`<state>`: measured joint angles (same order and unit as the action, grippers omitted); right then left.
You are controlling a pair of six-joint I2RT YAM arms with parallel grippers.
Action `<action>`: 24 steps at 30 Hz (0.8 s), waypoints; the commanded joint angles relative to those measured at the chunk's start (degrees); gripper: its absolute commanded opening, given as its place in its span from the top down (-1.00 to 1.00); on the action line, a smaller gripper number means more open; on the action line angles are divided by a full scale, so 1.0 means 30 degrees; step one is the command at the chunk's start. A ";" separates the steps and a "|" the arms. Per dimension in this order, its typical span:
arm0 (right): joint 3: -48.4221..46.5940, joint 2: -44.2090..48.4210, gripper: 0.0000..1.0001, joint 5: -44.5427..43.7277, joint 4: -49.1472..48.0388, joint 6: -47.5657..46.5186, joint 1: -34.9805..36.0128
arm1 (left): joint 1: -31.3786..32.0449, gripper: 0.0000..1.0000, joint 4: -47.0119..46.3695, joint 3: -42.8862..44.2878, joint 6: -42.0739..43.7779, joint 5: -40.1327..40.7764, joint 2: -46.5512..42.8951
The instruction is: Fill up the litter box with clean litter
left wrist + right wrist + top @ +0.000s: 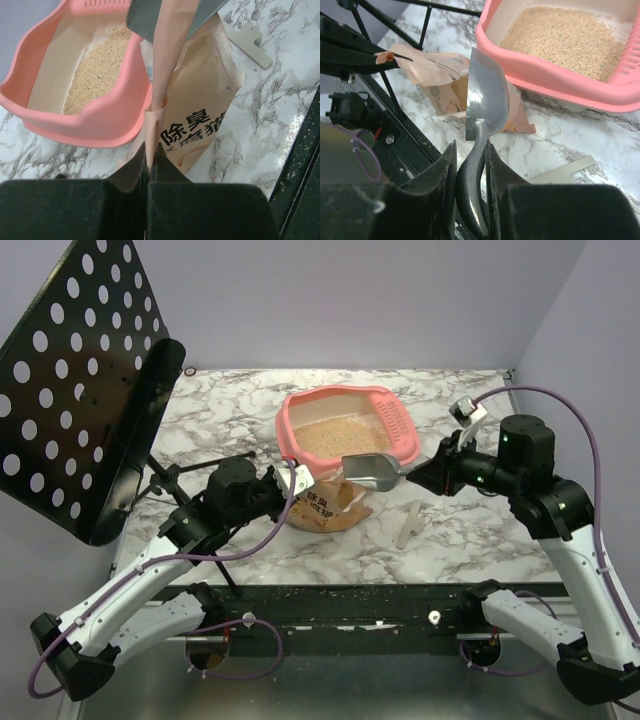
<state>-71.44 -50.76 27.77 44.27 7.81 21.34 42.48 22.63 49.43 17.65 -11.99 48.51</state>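
Observation:
The pink litter box [295, 405] stands at the back centre and holds tan clean litter [335, 437]; both also show in the left wrist view, box [100, 130] and litter [97, 72], and in the right wrist view, box [560, 82] and litter [565, 35]. The tan paper bag [330, 508] stands open just in front of the box. My left gripper [149, 148] is shut on the bag's top edge [165, 75]. My right gripper [471, 146] is shut on the handle of a silver metal scoop [487, 100], held over the bag's mouth [368, 470].
A black perforated panel on a stand [85, 380] fills the left side. A flat pale clip [410, 525] lies on the marble to the right of the bag. A black rail [350, 602] runs along the near edge.

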 commanded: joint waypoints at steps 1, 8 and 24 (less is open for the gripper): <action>-0.1205 -0.0831 0.99 -0.0496 0.1558 -0.1432 0.0911 | 0.0430 1.00 -0.0453 -0.0538 -0.0170 0.0860 -0.0613; -0.3693 -0.2792 0.99 -0.2868 0.3960 -0.2980 0.2522 | 0.0811 1.00 -0.0689 -0.0890 -0.0638 0.1799 -0.1053; -0.7269 -0.7104 0.99 -0.6824 0.8004 -0.4771 0.6771 | 0.2480 1.00 -0.1128 -0.1593 -0.1107 0.2765 -0.2078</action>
<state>-91.11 -71.16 11.94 60.53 -4.16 40.53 48.25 20.84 45.39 15.35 -4.93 43.72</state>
